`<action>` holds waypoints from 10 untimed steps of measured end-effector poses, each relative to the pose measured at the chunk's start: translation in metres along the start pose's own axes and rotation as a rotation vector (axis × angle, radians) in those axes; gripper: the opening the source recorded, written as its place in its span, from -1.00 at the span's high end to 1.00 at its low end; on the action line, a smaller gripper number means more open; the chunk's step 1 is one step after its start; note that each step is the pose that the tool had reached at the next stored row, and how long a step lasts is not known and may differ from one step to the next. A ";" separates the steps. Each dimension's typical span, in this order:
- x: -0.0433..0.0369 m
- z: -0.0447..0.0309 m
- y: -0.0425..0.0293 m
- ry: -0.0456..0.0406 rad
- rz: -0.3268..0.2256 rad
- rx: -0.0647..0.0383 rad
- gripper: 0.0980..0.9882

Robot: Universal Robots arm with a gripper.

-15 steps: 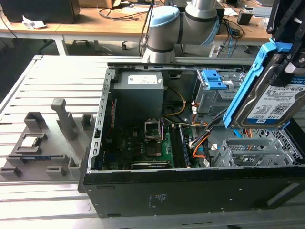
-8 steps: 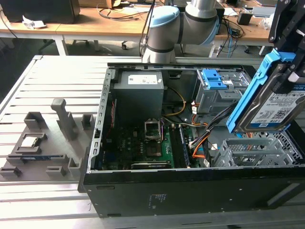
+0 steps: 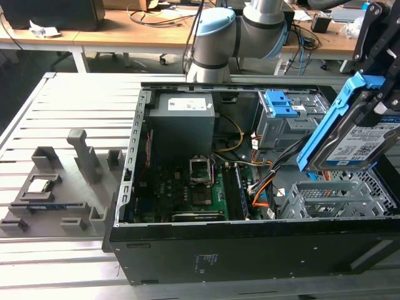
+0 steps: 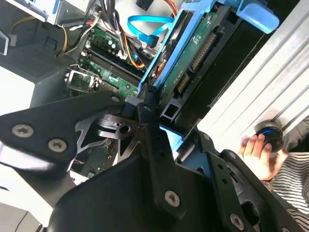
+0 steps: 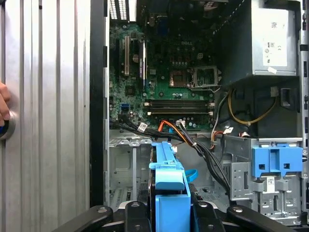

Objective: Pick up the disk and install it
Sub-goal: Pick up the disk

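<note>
Silver-grey disk [image 3: 359, 134] with white-and-blue label [image 3: 369, 150], bright blue frame [image 3: 331, 125]; black computer case [image 3: 250, 253]; green motherboard [image 3: 206, 194]; grey drive cage [image 3: 278, 131], blue latches [image 3: 281, 103]; pale ribbed metal surface [image 3: 69, 106]; black-and-white striped sleeve [image 4: 294, 176].

One robot arm [image 3: 244, 25], one gripper [image 5: 169, 215], one disk [image 3: 359, 140] in one blue frame [image 3: 328, 125]. One open computer case [image 3: 250, 250], with one green circuit board [image 3: 187, 194], one processor socket [image 3: 200, 172], one grey power supply [image 3: 184, 125] and two drive cages [image 3: 281, 119] inside. One slatted table [image 3: 75, 94], with one small square chip [image 3: 39, 185] on one grey tray [image 3: 25, 194]. In the second wrist view, one hand [image 4: 260, 154] on one round knob [image 4: 268, 131].
</note>
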State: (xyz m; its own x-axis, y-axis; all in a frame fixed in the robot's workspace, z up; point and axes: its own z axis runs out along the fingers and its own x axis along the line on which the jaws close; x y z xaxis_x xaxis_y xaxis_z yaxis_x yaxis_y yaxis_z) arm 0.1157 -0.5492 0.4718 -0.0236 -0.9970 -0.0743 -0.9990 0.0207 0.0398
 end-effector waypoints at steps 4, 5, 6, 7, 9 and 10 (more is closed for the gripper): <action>0.0001 0.0017 -0.0023 0.0338 0.012 0.002 0.39; 0.0002 0.0022 -0.0027 0.0405 0.014 0.002 0.39; 0.0002 0.0031 -0.0031 0.0443 0.014 0.002 0.39; 0.0004 0.0053 -0.0040 0.0468 0.015 0.002 0.39; 0.0006 0.0077 -0.0043 0.0485 0.015 0.002 0.39; 0.0006 0.0092 -0.0054 0.0489 0.014 0.002 0.39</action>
State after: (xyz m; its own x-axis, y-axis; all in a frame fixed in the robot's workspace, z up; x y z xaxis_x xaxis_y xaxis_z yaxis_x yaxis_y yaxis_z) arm 0.1207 -0.5493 0.4623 -0.0362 -0.9990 -0.0250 -0.9986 0.0353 0.0382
